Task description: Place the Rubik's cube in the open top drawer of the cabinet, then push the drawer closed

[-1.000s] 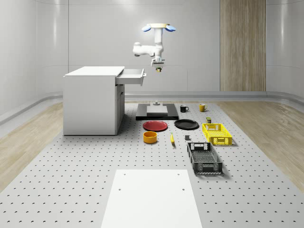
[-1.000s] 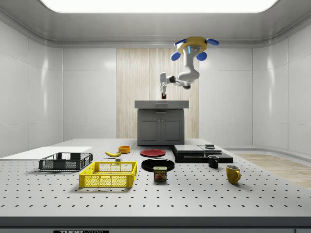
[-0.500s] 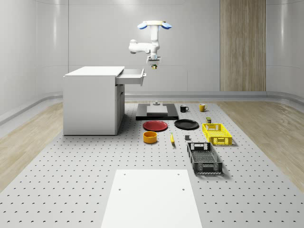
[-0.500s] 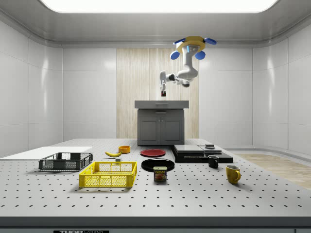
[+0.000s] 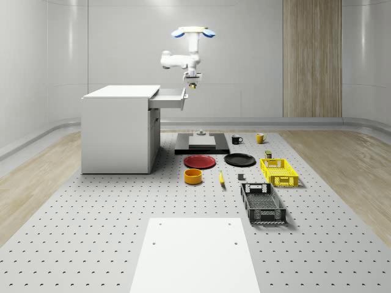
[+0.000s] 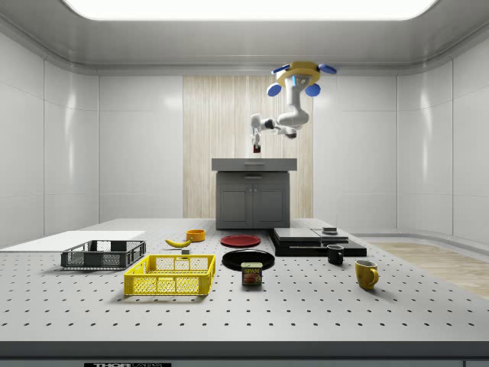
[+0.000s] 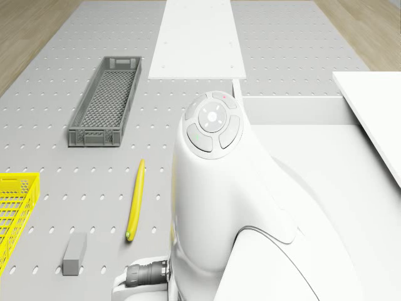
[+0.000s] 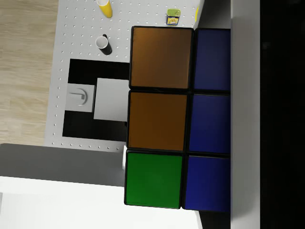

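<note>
1. The white box-shaped cabinet (image 5: pixel 119 128) stands below and to one side of the gripper, its pale open top drawer (image 5: pixel 170 97) pulled out toward the arm.
2. The blue-rotored quadrotor drone (image 5: pixel 192 32) hovers in mid-air, just off the drawer's front edge in the whole-scene view, with the white arm (image 6: pixel 284 121) hanging beneath it.
3. The gripper (image 5: pixel 192 85) sits just above the drawer's front lip, clenched on the multicoloured Rubik's cube (image 8: pixel 177 119); the wrist view puts its orange, green and blue tiles right between the fingers.
4. Risk, as I judge it: the cube looks close to the drawer's front edge. Let go here and it could clip the front panel and tumble to the perforated grey table (image 5: pixel 91 220).
5. A low descent might bump the drawer front and nudge it closed early.
</note>
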